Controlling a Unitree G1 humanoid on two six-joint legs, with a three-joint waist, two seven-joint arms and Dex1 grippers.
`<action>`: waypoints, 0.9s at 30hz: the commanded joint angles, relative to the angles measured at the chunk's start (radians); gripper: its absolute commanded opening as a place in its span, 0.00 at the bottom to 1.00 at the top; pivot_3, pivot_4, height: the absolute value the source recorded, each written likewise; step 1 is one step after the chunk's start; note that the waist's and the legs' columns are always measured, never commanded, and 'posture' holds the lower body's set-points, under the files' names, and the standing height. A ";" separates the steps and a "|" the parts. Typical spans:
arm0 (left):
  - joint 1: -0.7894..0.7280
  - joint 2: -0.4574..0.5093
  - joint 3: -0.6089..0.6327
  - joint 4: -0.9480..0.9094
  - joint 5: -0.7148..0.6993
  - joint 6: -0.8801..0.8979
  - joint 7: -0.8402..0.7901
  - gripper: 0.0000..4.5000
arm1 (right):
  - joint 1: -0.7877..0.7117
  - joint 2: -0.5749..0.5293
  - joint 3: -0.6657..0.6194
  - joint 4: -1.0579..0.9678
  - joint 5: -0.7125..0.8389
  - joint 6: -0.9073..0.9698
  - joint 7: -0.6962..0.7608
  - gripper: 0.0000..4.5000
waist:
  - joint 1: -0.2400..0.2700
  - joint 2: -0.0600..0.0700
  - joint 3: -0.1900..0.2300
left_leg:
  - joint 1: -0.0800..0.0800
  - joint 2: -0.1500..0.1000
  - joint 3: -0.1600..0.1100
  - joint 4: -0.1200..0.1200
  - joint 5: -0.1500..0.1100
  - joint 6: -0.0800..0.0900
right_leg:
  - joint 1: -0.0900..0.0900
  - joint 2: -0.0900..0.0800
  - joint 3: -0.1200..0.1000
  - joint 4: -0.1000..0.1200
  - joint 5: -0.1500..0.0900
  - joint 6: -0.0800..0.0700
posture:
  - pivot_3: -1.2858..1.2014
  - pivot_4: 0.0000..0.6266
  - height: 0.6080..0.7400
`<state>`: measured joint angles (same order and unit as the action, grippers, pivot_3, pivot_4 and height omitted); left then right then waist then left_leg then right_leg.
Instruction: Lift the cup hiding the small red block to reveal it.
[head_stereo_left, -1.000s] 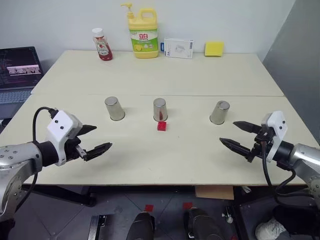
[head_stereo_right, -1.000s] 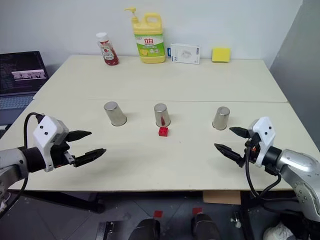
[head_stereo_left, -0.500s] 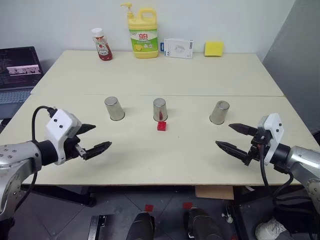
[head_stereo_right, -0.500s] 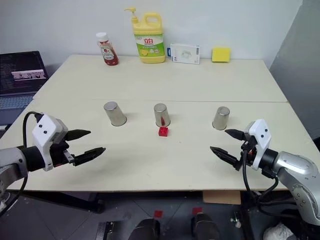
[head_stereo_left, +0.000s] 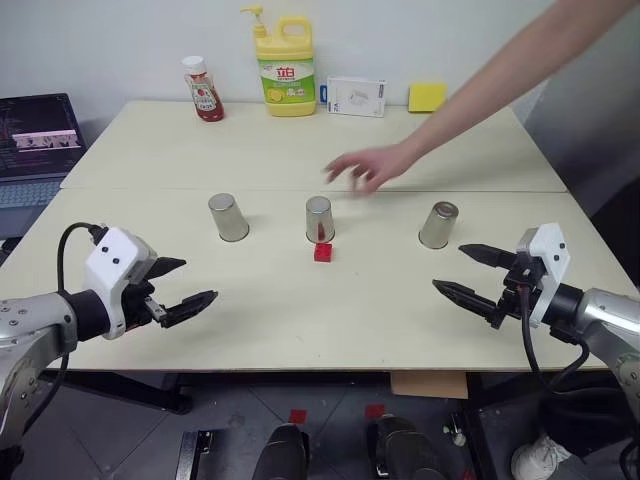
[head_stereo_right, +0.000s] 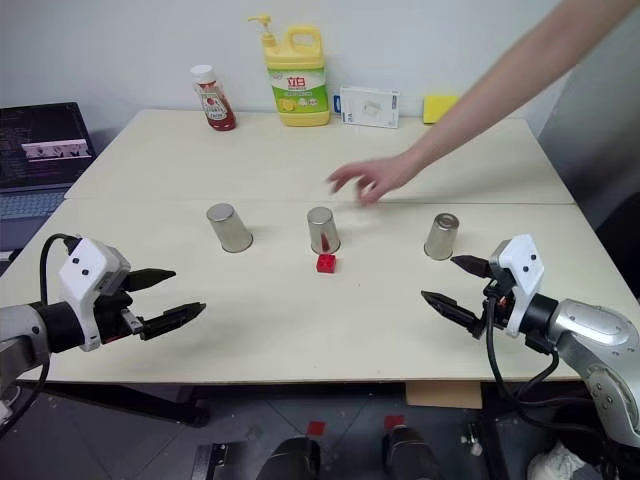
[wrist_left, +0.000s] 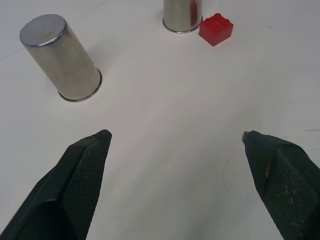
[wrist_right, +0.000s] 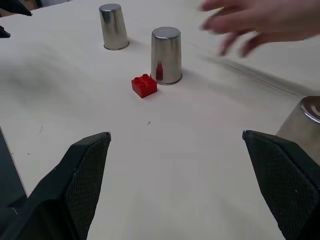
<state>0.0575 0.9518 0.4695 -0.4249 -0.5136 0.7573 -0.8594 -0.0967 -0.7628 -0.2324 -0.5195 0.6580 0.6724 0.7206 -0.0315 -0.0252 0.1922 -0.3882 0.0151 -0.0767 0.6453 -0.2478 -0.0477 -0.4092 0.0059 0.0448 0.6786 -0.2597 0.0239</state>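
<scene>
I'm holding both tools, left (head_stereo_left: 188, 283) & right (head_stereo_left: 470, 274), spread & empty, w/ red block (head_stereo_left: 323, 252) lying uncovered just beside mid cup (head_stereo_left: 319, 219), roughly midway between them.

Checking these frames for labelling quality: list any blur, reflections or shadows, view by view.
Right wrist view: the person's hand is motion-blurred; the middle cup reflects the red block as a red streak. Left wrist view: cup and block sharp, the left tool's fingers soft-edged. Left eye view: even light, faint shadows under the three cups, the hand slightly smeared.
</scene>
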 joint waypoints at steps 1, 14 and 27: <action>0.004 0.000 0.045 -0.030 -0.010 -0.015 0.007 0.99 | -0.031 -0.013 -0.009 0.004 0.004 -0.018 0.020 1.00 | 0.000 0.000 0.000 | 0.000 0.000 0.000 0.000 0.000 0.000 | 0.000 0.000 0.000 0.000 0.000 0.000 | 0.52 0.24 1.00; 0.009 -0.001 0.045 -0.024 -0.006 -0.028 0.004 0.99 | -0.039 -0.012 0.001 0.034 -0.014 -0.038 0.050 1.00 | 0.000 0.000 0.000 | 0.000 0.000 0.000 0.000 0.000 0.000 | 0.000 0.000 0.000 0.000 0.000 0.000 | 0.52 0.24 1.00; -0.036 -0.006 0.009 0.010 -0.002 -0.060 0.002 0.99 | -0.037 -0.011 0.000 0.039 -0.018 -0.054 0.053 1.00 | 0.000 0.000 0.000 | 0.000 0.000 0.000 0.000 0.000 0.000 | 0.000 0.000 0.000 0.000 0.000 0.000 | 0.52 0.24 1.00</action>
<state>0.0461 0.9437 0.4722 -0.4132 -0.5094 0.7240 -0.8589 -0.1298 -0.7674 -0.2138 -0.4638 0.6450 0.6410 0.7687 -0.0315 -0.0251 0.1922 -0.3882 0.0151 -0.0767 0.6452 -0.2478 -0.0477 -0.4092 0.0059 0.0446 0.6786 -0.2597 0.0239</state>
